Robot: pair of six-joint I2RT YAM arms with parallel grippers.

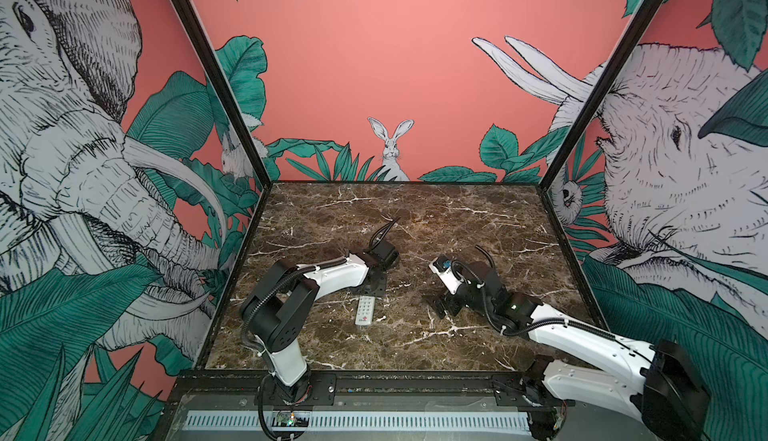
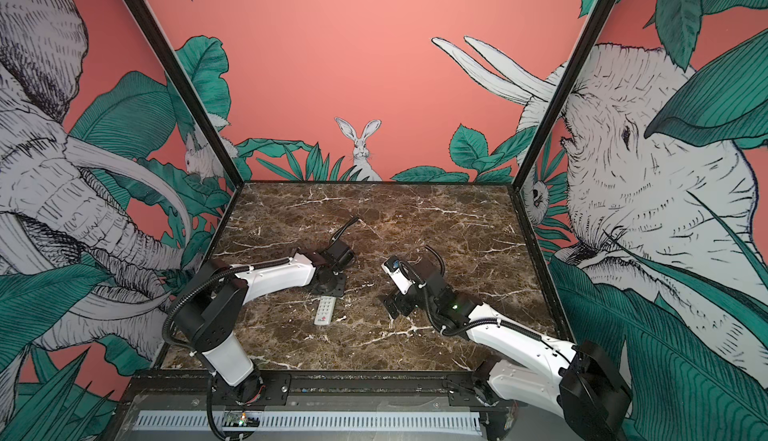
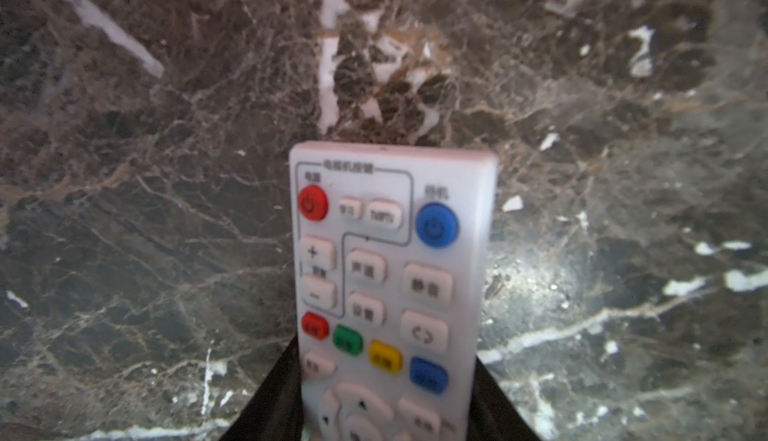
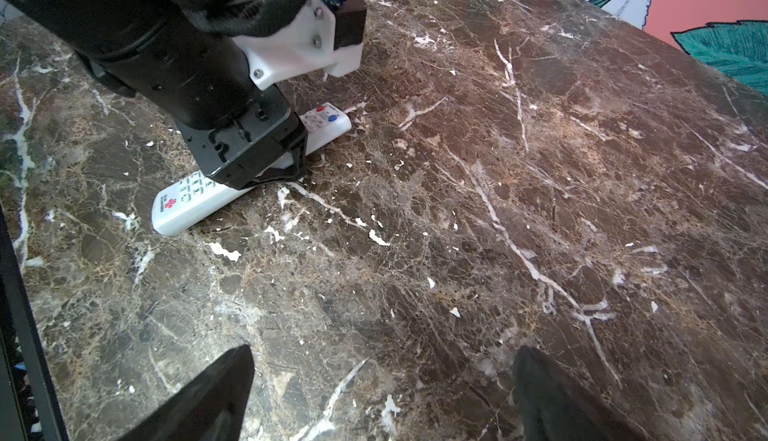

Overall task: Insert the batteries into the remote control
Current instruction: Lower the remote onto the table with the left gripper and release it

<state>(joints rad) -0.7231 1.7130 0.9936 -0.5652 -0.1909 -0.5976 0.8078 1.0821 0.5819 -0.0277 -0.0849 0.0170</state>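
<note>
Remote control [image 1: 365,311] is lying buttons-up just left of the middle of the table [image 1: 415,218] in both top views, long axis running front edge to back, left gripper [image 1: 372,289] standing over its far half. In the left wrist view that gripper's fingers [image 3: 278,405] are pinching the remote's long sides. In the right wrist view the right gripper [image 4: 384,351] is hanging wide-spread over bare table, farther off; no batteries are showing.
</note>
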